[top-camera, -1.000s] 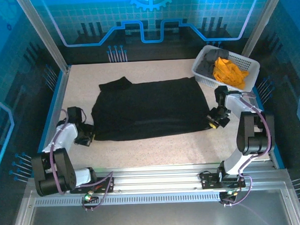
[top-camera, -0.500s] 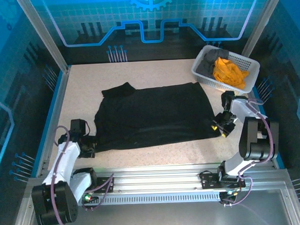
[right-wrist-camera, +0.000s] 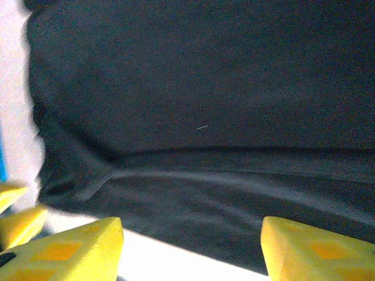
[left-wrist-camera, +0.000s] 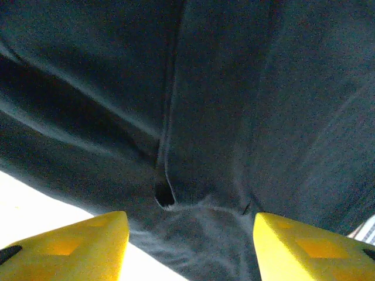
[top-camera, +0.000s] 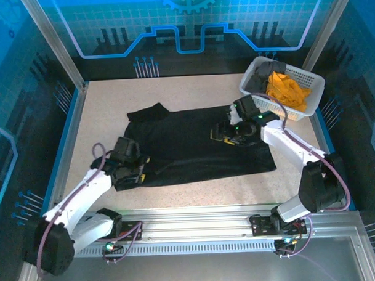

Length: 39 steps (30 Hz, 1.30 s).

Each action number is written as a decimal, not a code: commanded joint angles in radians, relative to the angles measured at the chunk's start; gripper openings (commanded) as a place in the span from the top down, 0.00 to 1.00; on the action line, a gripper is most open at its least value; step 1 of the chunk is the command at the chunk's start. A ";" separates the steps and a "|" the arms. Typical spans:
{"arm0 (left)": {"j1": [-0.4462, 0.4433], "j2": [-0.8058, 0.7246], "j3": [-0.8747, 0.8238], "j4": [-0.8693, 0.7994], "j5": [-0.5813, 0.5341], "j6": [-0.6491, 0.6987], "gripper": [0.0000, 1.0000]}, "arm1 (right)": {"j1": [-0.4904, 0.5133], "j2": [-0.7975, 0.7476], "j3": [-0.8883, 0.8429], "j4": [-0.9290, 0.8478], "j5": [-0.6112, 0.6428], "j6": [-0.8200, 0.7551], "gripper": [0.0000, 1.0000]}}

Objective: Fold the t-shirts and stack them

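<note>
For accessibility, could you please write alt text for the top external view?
A black t-shirt lies spread on the table, the left gripper and right gripper open over it. A white basket holds an orange-yellow shirt and a grey shirt.

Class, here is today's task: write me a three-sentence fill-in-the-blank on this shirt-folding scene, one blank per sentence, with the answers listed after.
1. The black t-shirt lies spread out on the ____.
2. The orange-yellow t-shirt and the dark grey t-shirt sit in the white ____.
3. The left gripper and the right gripper both have their jaws ____.

Missing words: table; basket; open.
</note>
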 commanded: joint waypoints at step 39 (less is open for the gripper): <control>-0.123 0.820 0.728 -0.192 -0.068 0.620 1.00 | -0.033 0.047 -0.036 0.063 -0.221 -0.010 0.39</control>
